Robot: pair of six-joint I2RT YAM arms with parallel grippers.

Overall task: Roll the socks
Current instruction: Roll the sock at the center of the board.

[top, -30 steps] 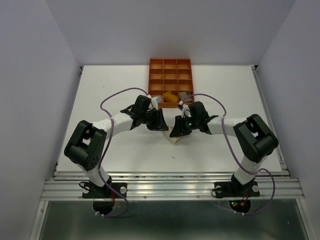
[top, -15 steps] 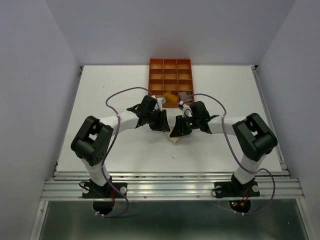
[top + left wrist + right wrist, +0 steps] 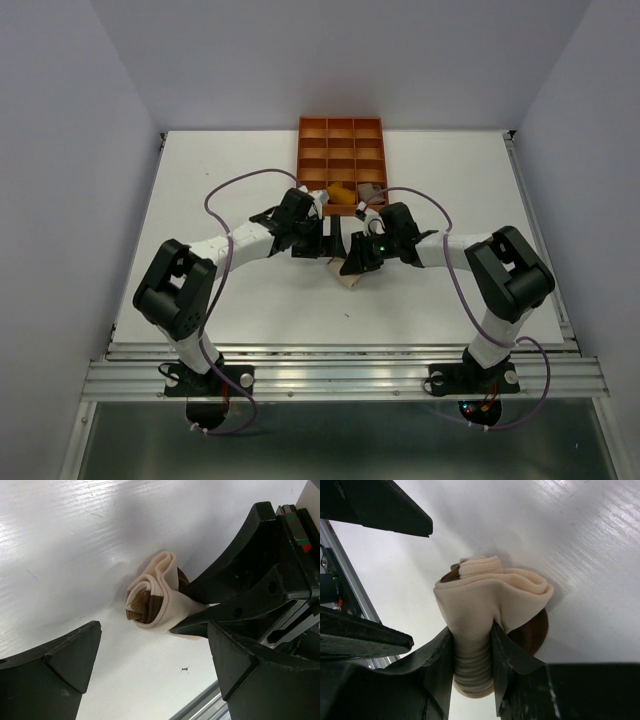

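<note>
A brown-cream-white sock sits rolled into a bundle on the white table, with my right gripper shut on its cream part. In the left wrist view the roll lies just beyond my left gripper, whose jaws stand wide apart with nothing between them. From above, the left gripper and right gripper face each other over the sock. A mustard sock and a taupe sock sit in the tray.
An orange tray with square compartments stands at the back centre, just beyond both grippers. The left gripper's fingers show beside the roll in the right wrist view. A metal rail runs along the near table edge.
My left gripper has opened wide and let go of the rolled sock, shifting slightly. The right gripper still holds the roll in the same place.
</note>
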